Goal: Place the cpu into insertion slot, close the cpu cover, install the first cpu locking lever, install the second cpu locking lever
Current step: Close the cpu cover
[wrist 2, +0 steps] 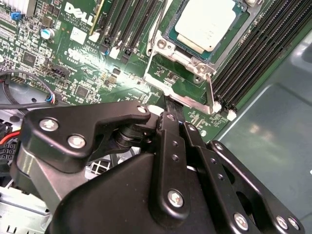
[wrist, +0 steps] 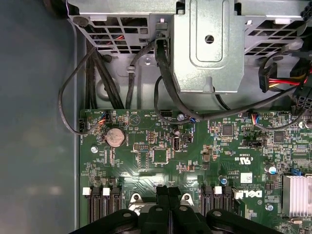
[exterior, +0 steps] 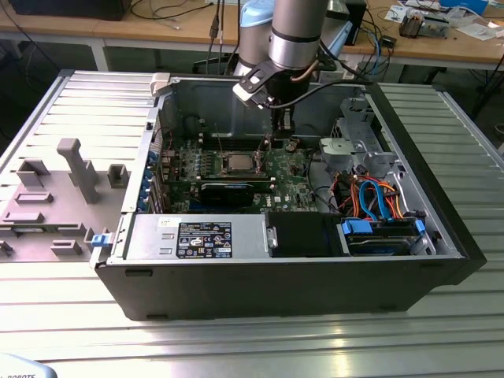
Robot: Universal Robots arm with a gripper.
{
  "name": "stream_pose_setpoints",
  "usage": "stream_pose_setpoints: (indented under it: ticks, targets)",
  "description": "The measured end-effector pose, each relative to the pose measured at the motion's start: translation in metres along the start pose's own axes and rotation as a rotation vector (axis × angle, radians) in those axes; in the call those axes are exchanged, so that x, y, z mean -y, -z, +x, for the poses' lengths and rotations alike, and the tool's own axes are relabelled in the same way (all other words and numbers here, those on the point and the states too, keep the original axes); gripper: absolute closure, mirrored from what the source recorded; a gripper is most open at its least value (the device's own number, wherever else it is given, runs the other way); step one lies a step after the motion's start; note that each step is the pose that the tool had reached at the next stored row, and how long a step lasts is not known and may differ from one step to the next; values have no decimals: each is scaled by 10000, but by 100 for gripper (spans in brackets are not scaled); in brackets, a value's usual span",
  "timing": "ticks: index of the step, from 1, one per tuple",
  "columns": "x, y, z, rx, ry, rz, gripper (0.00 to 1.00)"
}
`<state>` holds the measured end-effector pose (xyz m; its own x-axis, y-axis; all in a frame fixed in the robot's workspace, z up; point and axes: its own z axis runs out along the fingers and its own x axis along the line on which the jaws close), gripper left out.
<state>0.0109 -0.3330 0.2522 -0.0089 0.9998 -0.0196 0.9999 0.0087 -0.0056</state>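
My pincer (wrist 2: 168, 103) hangs low inside the open computer case (exterior: 236, 291), which lies on the ribbed metal desk (exterior: 236, 346). In both wrist views my fingers (wrist: 162, 195) look pressed together. I can't tell whether anything thin is caught between them. Their tips sit just beside one edge of the insertion slot (wrist 2: 161, 46), right above the green board (wrist: 161, 146).

The cpu (wrist 2: 204, 24) lies flat in that slot, silver top up, and the cpu cover (wrist 2: 224, 41) stands open, tipped up at the slot's edge by my fingertips. A thin lever rod (wrist 2: 210, 92) stands up at the slot's far side, away from my fingertips. Black memory slots (wrist 2: 253, 53) run alongside the socket.
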Motion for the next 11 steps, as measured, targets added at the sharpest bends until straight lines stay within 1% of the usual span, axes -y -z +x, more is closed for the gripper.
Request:
stream_pose_setpoints:
  ticks: [11]
  targets:
    - [32, 0, 0, 0, -1, 0, 89]
